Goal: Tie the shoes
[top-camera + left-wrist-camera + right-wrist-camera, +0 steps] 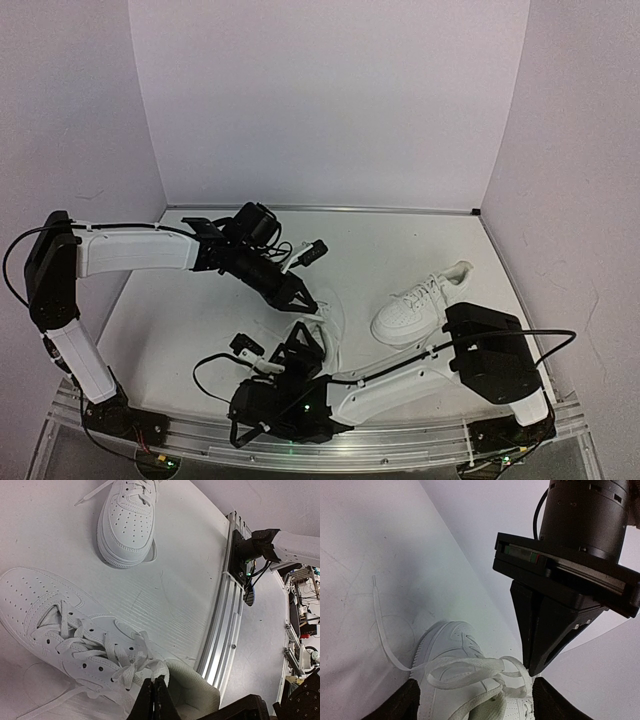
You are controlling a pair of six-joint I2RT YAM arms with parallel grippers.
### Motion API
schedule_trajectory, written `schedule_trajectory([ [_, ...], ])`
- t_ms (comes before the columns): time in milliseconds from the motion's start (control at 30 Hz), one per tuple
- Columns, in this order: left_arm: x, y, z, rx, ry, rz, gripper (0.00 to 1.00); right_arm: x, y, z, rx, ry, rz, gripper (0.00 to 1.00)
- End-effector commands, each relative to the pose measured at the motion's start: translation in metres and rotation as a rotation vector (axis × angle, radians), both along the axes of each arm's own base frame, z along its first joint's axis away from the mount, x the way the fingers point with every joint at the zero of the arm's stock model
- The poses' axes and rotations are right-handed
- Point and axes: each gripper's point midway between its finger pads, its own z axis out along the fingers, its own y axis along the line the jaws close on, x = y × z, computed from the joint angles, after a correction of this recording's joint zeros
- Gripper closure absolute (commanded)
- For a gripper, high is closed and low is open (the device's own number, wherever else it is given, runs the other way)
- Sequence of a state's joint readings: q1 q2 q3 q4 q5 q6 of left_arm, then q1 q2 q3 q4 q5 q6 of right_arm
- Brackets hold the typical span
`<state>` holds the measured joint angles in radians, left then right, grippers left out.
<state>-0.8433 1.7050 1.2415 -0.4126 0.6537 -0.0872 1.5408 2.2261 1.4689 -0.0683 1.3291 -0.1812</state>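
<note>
- Sneakers sit on the white table [180, 320]: one white low-top [35, 600] fills the lower left of the left wrist view, its toe pointing to the left edge.
- You see the second sneaker [127, 525] at the top centre of that view, apart from the first; from above it lies right of centre [415, 308], toe toward the lower left.
- Look at the near shoe's opening [195, 685], at the bottom of the left wrist frame: it shows a greyish lining.
- Your left gripper [154, 692] has its fingers pressed together, clamped on the flat white lace [465, 670] just above that shoe's collar.
- One loose lace end [377, 615] trails over the table toward the upper left of the right wrist frame.
- Your right gripper [480, 702] has its fingers apart, one in each bottom corner area of its own view, the laced shoe between them and nothing held.
- An aluminium rail [222, 625] edges the table at right of centre in the left wrist view.
</note>
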Motion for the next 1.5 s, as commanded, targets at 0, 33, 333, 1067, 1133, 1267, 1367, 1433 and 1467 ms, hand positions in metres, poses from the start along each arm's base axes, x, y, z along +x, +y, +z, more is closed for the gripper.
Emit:
schedule_trajectory([
  [0, 0.005, -0.006, 0.017, -0.039, -0.022, -0.008, 1.00, 0.012, -0.010, 0.015, 0.032, -0.052, -0.069, 0.38],
  [33, 0.006, -0.006, 0.017, -0.039, -0.024, -0.006, 1.00, 0.012, -0.014, 0.015, 0.034, -0.053, -0.070, 0.43],
  [333, 0.007, -0.007, 0.015, -0.037, -0.023, -0.001, 1.00, 0.008, -0.033, 0.049, 0.179, -0.007, -0.041, 0.93],
  [1067, 0.015, -0.010, 0.015, -0.032, -0.036, 0.026, 1.00, 0.006, -0.078, 0.052, 0.518, 0.276, 0.049, 1.00],
  [1133, 0.015, -0.012, 0.016, -0.040, -0.030, 0.023, 1.00, 0.005, -0.075, 0.050, 0.545, 0.342, 0.077, 0.96],
  [1267, 0.015, -0.015, 0.023, -0.062, -0.023, 0.023, 1.00, -0.005, -0.061, 0.056, 0.663, 0.483, 0.144, 0.77],
  [1367, 0.015, -0.016, 0.030, -0.084, -0.024, 0.027, 1.00, -0.012, -0.056, 0.064, 0.822, 0.547, 0.170, 0.71],
  [1433, 0.015, -0.017, 0.032, -0.090, -0.023, 0.028, 1.00, -0.013, -0.052, 0.071, 0.935, 0.558, 0.187, 0.61],
  [1467, 0.015, -0.018, 0.033, -0.092, -0.023, 0.029, 1.00, -0.014, -0.048, 0.072, 0.970, 0.572, 0.195, 0.59],
])
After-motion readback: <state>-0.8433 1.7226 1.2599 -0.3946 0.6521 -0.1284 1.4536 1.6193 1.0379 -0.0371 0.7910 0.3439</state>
